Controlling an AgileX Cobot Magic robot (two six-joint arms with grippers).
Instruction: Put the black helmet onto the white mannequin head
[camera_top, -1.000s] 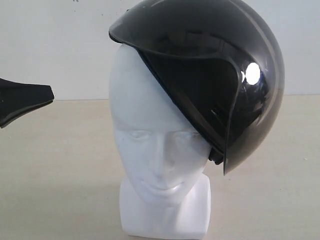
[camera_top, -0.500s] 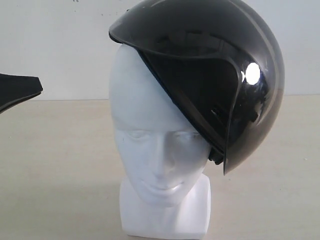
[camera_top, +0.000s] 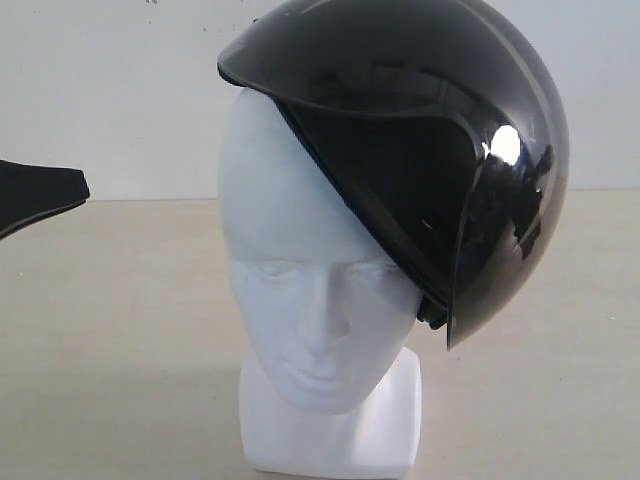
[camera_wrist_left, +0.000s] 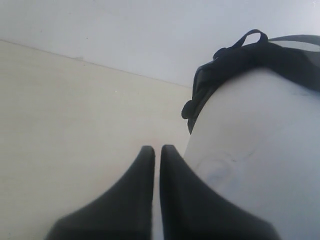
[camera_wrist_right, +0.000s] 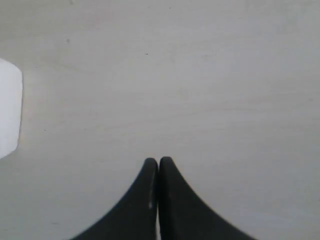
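Observation:
The black helmet (camera_top: 420, 130) sits on the white mannequin head (camera_top: 300, 290), tilted back and to the right. Its tinted visor hangs down beside the right cheek, and the forehead and face are uncovered. My left gripper (camera_top: 80, 188) hangs at the left edge of the exterior view, well apart from the head, shut and holding nothing. The left wrist view shows its closed tips (camera_wrist_left: 156, 148) beside the white head (camera_wrist_left: 260, 150), with the helmet's rim and strap (camera_wrist_left: 250, 57) above. My right gripper (camera_wrist_right: 158, 161) is shut and empty over bare table, out of the exterior view.
The head stands on a pale wooden table (camera_top: 120, 320) in front of a plain white wall (camera_top: 100, 80). A white block (camera_wrist_right: 9, 107), probably the mannequin's base, shows at the edge of the right wrist view.
My left gripper has drawn back to the left, away from the head. The helmet and head have not moved.

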